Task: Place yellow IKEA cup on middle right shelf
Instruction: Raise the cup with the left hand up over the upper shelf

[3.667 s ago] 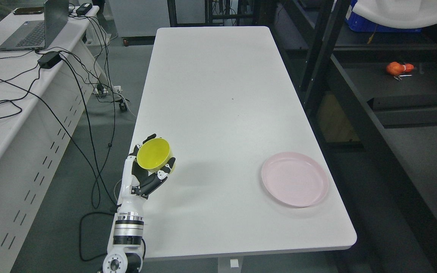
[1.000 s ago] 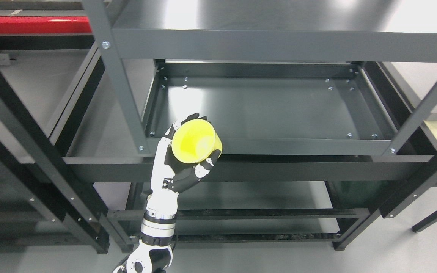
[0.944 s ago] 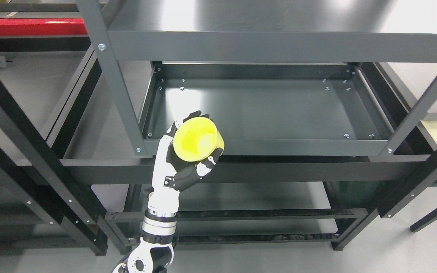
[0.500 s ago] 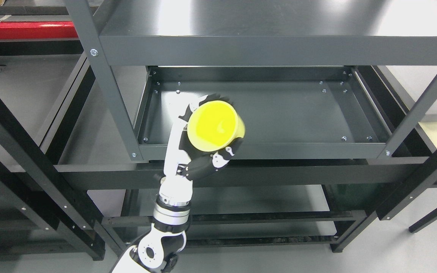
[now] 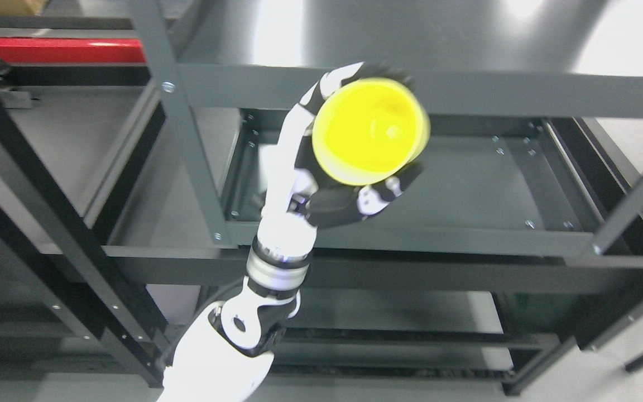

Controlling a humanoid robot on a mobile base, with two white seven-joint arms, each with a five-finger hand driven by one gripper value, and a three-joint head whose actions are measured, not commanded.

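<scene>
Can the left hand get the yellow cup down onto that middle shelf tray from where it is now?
Probably yes. The left hand holds the yellow cup up in front of the bare middle shelf; only the upper shelf's front rail crowds it.

One view is provided, taken from the robot's head and directed downward and forward at a steep angle. The left hand (image 5: 349, 167) is seen close to the lens, near the middle of the frame, with its forearm entering from the bottom edge left of centre. The yellow cup (image 5: 370, 131) held in it is turned so that its open mouth faces the camera. Behind and below the hand, a dark metal shelf rack (image 5: 411, 89) fills the frame, its middle tray (image 5: 466, 190) viewed from above. Slight motion blur is visible. With a single view, no overlap is shared with another.
</scene>
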